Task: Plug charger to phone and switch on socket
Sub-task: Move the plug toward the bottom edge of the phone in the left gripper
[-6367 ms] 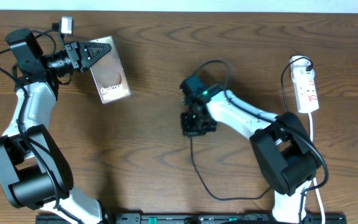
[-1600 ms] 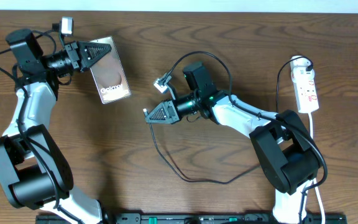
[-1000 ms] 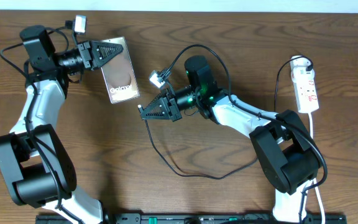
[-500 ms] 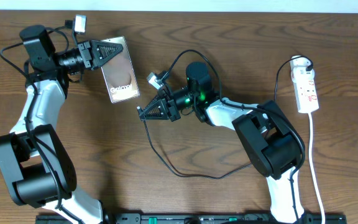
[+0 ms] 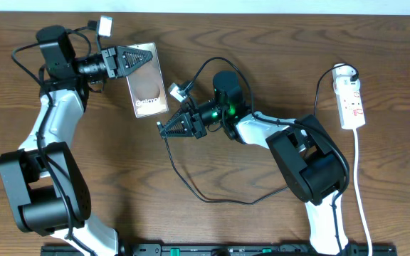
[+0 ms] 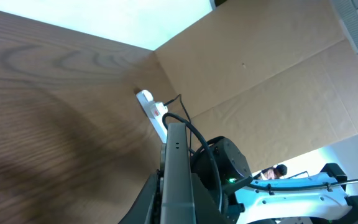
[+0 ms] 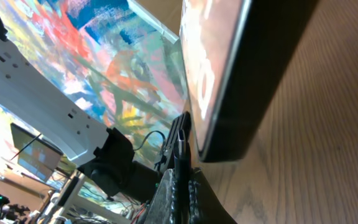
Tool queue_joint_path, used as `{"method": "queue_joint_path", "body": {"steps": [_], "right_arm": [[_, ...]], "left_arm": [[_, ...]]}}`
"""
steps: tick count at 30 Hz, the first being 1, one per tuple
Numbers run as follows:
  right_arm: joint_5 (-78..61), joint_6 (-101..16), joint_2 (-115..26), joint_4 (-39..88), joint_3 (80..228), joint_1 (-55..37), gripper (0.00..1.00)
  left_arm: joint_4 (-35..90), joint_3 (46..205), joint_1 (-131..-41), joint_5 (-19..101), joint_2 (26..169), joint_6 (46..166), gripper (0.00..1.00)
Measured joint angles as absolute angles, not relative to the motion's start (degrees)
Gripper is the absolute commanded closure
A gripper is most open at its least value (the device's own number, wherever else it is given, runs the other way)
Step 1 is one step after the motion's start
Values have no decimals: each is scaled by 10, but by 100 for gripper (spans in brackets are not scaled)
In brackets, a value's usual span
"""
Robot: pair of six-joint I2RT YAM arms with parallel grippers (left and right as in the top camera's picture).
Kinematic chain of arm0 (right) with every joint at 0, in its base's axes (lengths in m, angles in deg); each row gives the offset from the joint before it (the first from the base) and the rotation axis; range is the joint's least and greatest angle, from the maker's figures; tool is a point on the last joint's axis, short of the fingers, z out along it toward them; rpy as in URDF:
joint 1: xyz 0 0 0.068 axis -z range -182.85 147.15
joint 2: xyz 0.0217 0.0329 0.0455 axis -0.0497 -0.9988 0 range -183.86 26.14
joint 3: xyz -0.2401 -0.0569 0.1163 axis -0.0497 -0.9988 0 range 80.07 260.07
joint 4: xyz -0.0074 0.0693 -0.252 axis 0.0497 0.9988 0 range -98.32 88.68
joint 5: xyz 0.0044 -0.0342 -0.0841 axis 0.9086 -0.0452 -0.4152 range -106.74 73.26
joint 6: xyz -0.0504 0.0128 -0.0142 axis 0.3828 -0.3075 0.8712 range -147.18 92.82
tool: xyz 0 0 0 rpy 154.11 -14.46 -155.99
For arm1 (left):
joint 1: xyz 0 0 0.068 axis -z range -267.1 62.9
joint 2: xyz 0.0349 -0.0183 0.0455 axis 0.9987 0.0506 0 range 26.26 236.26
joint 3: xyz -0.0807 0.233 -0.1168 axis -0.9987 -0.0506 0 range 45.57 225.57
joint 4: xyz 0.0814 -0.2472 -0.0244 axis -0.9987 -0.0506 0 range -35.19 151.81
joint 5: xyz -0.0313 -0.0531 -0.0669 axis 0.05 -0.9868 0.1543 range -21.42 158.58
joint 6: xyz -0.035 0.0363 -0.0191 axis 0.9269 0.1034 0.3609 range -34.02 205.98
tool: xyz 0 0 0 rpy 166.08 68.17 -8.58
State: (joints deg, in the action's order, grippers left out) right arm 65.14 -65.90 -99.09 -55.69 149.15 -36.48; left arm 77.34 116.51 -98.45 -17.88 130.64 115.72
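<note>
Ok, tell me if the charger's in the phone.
Out: the charger, in the right gripper, has its tip just short of the phone.

The left arm point(image 5: 52, 124) and right arm point(image 5: 258, 129) have white shells, big black round joints, loose black cables; the right shows a green light point(image 5: 228, 109)

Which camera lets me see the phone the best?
The overhead view. There the phone shows almost its whole flat face, with the Galaxy lettering. The left wrist view sees just its thin edge, end-on. The right wrist view is so close that only one dark end and part of the lettered face show.
</note>
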Motion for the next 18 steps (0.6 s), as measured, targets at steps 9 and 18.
{"method": "queue_joint_path", "body": {"steps": [9, 18], "right_arm": [[655, -704, -991, -621, 1492, -361, 99], [640, -716, -991, -622, 1492, -355, 99]], "left_arm": [[772, 1165, -985, -119, 1306, 1176, 92], [777, 1165, -985, -92, 1306, 1197, 93]]}}
